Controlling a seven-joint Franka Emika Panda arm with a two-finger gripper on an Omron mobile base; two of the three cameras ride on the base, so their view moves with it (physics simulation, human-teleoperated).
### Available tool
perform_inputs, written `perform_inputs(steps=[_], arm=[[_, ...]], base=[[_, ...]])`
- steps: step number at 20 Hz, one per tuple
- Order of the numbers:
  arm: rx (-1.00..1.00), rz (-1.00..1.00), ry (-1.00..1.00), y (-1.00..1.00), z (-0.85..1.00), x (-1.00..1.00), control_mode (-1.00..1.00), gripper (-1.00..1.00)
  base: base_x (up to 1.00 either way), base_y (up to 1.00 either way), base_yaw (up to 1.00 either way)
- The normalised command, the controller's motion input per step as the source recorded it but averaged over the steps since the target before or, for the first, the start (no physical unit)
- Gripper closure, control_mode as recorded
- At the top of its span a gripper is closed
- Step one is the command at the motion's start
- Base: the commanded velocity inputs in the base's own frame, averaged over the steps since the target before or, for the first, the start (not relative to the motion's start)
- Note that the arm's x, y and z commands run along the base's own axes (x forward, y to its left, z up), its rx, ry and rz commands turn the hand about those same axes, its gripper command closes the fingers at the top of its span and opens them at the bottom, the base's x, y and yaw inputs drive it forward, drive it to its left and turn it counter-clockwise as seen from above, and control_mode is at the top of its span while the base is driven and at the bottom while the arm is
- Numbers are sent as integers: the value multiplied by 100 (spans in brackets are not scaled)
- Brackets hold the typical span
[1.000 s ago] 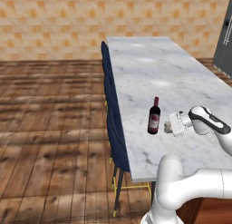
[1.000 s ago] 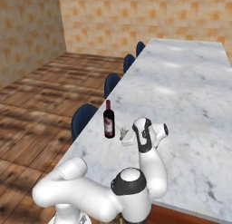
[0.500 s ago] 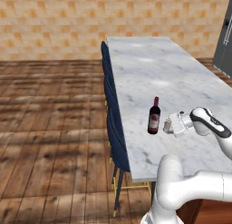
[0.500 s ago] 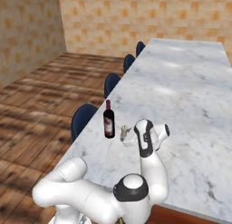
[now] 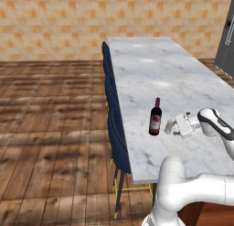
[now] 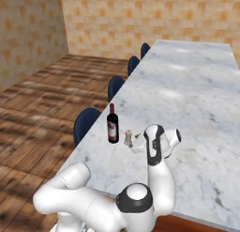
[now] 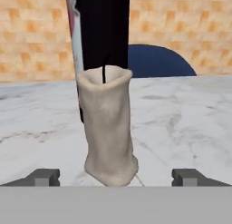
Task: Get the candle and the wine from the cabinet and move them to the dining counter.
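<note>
Dining counter [image 5: 183, 78] stretches long and white, dark blue chairs [image 5: 114, 124] lined along its edge. On its near end stands the wine [image 5: 155, 118], upright, and just beside it the candle [image 7: 108, 132], down on the marble. And there it goes: the gripper [image 7: 115, 177] has let go, fingers [image 7: 43, 177] now spread wide either side of the candle, touching nothing. Both items delivered, I'd say; only backing away remains.
</note>
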Motion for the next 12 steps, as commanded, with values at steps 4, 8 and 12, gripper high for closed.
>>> perform_inputs(steps=[4,8,12], arm=[[0,-3,10,-23,16,-32,-100,-100],[-4,-14,8,-4,24,-47,-100,-100],[-9,-18,3,-1,28,-51,-100,-100]], base=[[0,0,0],[0,0,0],[0,0,0]])
